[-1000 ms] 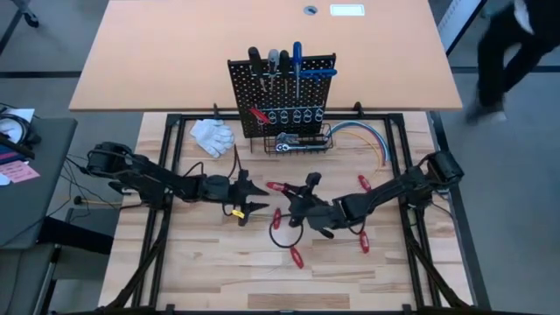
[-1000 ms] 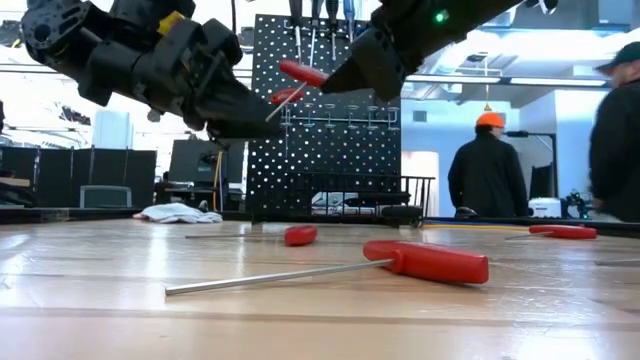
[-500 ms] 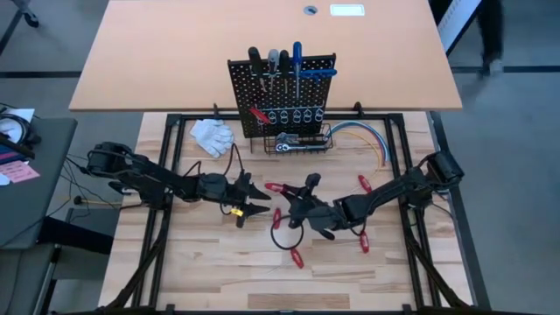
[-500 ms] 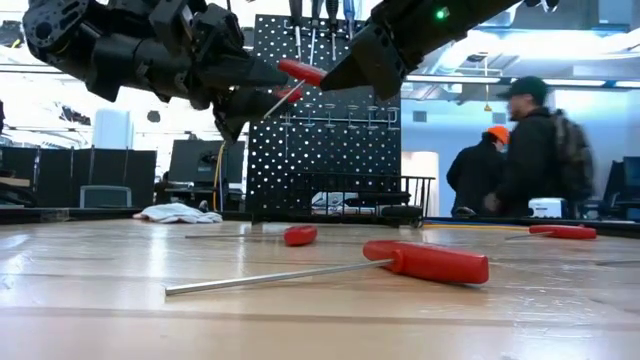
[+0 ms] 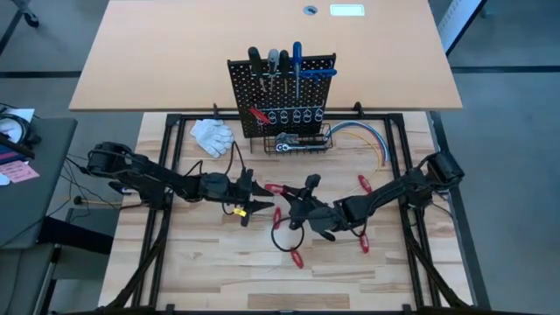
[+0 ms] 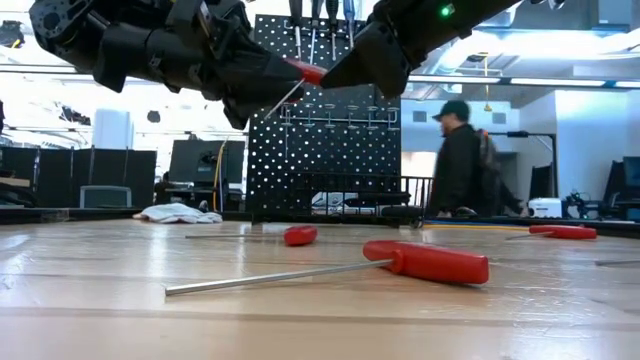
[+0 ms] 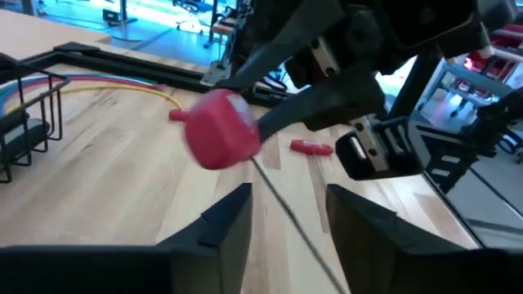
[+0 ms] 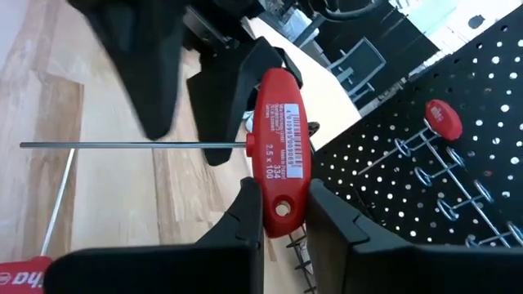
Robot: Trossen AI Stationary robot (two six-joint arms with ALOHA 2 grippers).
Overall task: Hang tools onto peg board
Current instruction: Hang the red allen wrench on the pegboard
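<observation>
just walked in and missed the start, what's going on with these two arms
The right gripper holds a red T-handled driver with a thin steel shaft in the air above the wooden table. The left gripper has its fingers on either side of that shaft, not clearly closed, which looks like a handover. The upright black perforated peg board behind already carries several screwdrivers. More red-handled drivers lie on the table.

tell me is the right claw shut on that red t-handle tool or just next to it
Shut on it. In the right wrist view the right claw pinches the red handle between both fingers, holding the tool above the table.
</observation>
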